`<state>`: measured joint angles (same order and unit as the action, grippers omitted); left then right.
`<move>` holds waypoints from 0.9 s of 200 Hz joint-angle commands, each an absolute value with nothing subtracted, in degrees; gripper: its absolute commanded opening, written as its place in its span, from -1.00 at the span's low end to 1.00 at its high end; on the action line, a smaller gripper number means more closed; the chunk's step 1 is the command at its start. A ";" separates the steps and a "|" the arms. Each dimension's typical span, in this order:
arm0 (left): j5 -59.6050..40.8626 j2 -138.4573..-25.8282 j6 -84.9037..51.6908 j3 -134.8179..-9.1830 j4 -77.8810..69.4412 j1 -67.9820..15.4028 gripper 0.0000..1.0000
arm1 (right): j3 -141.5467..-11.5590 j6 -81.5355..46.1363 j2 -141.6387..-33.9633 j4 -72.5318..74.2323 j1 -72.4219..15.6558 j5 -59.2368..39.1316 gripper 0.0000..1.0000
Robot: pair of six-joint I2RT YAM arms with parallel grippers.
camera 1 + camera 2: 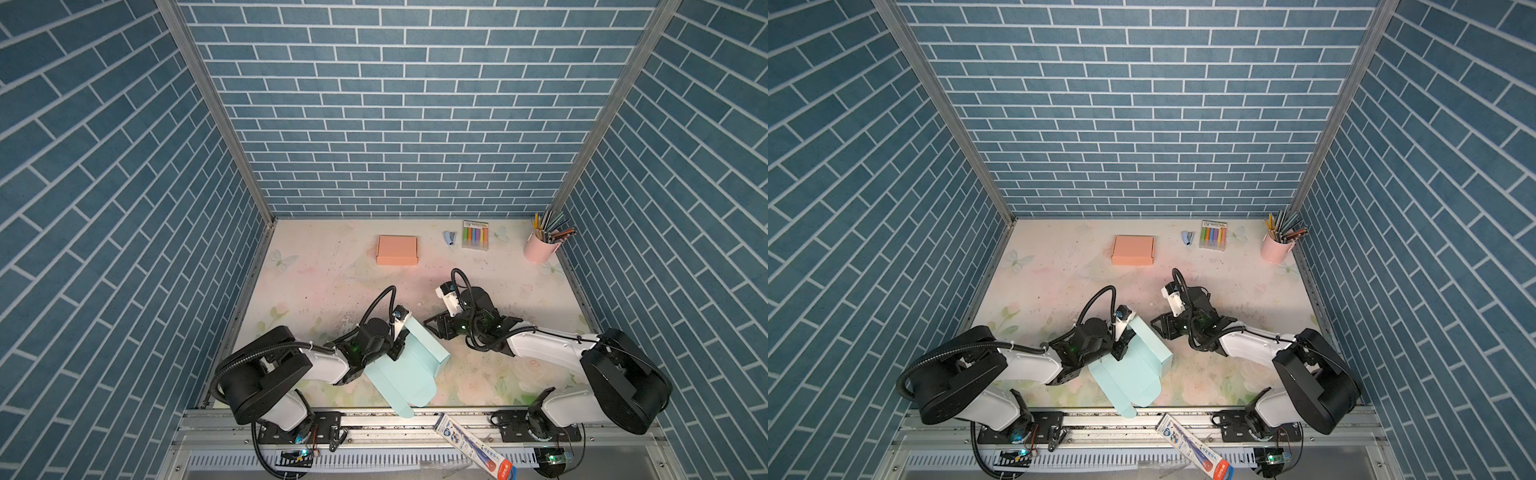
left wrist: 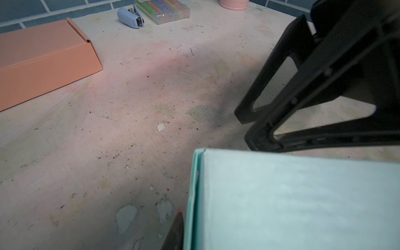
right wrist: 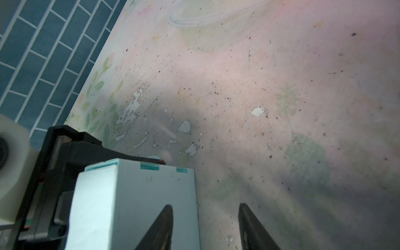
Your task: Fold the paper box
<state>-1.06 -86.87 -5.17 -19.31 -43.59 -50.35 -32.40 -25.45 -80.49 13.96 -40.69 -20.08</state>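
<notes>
The paper box [image 1: 411,370] [image 1: 1133,370] is mint green and half folded, standing at the table's front middle; one long flap hangs over the front edge. My left gripper [image 1: 397,347] [image 1: 1121,347] sits at the box's left wall. In the left wrist view one of its fingers [image 2: 176,229] lies just outside that wall [image 2: 292,205], and the box hides the other. My right gripper [image 1: 432,328] [image 3: 205,216] stands open beside the box's far end [image 3: 134,201], holding nothing. The left wrist view shows the right gripper [image 2: 247,132] just beyond the box's top edge.
A folded orange box [image 1: 397,250] [image 2: 43,60] lies at the back. A small stapler [image 1: 449,239], a marker pack [image 1: 475,235] and a pink cup of pencils [image 1: 540,247] line the back right. A printed tube [image 1: 473,442] rests on the front rail.
</notes>
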 commanded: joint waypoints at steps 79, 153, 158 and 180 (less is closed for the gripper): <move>-0.41 -77.08 -9.68 -13.08 -38.82 -51.30 -0.35 | -40.57 -18.91 -65.48 -8.75 -43.69 -10.05 0.23; 1.32 -60.24 -28.33 -15.16 -8.59 -56.30 0.05 | -48.24 -17.34 -69.46 -20.87 -56.27 -1.36 0.52; 1.45 -58.98 -29.79 -15.12 -6.52 -56.30 0.06 | -48.33 -17.15 -69.76 -21.07 -56.57 -1.28 0.52; 1.82 -53.10 -34.88 -14.58 0.76 -56.33 0.10 | -48.85 -16.29 -70.81 -22.11 -57.45 -0.22 0.53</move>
